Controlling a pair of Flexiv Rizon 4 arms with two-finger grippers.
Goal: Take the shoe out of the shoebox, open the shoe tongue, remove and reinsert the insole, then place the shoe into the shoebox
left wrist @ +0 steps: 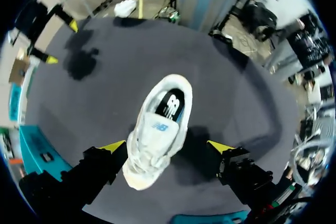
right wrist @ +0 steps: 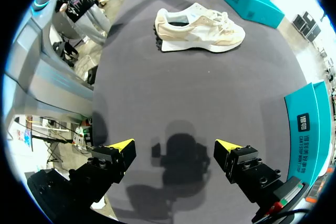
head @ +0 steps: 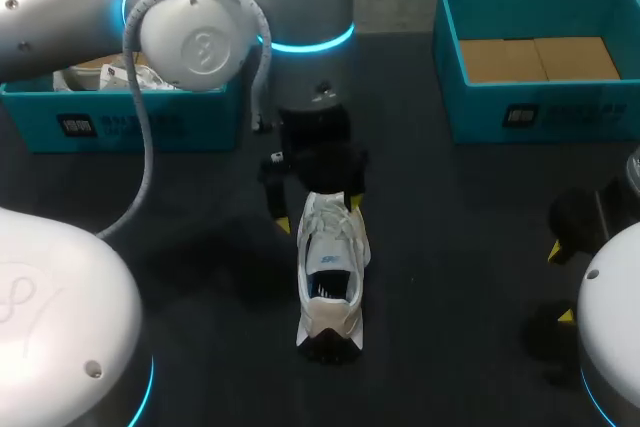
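One shoe (head: 330,272), white and cream, stands upright on its sole at the middle of the dark table (head: 450,207), outside both boxes. Its long axis runs near to far: the toe points far, toward the left arm, and the heel points near. The dark insole (left wrist: 171,103) lies inside the shoe opening, and the tongue (left wrist: 157,127) lies flat under the laces. The left gripper (head: 318,213) hangs over the toe with its fingers spread, one on each side of the forefoot. In the left wrist view one yellow tip sits just beside the shoe's side and the other stands apart from it, so nothing is pinched. The right gripper (right wrist: 176,148) is at the near right, well apart from the shoe, fingers spread over bare table surface and holding nothing. Two teal boxes stand along the far side. The left box (head: 130,122) at the far left is partly hidden by the left arm and holds white material (head: 140,77) that cannot be identified. The right box (head: 540,112) at the far right holds only a flat tan cardboard liner (head: 535,57). Count: one shoe, two boxes, two grippers.
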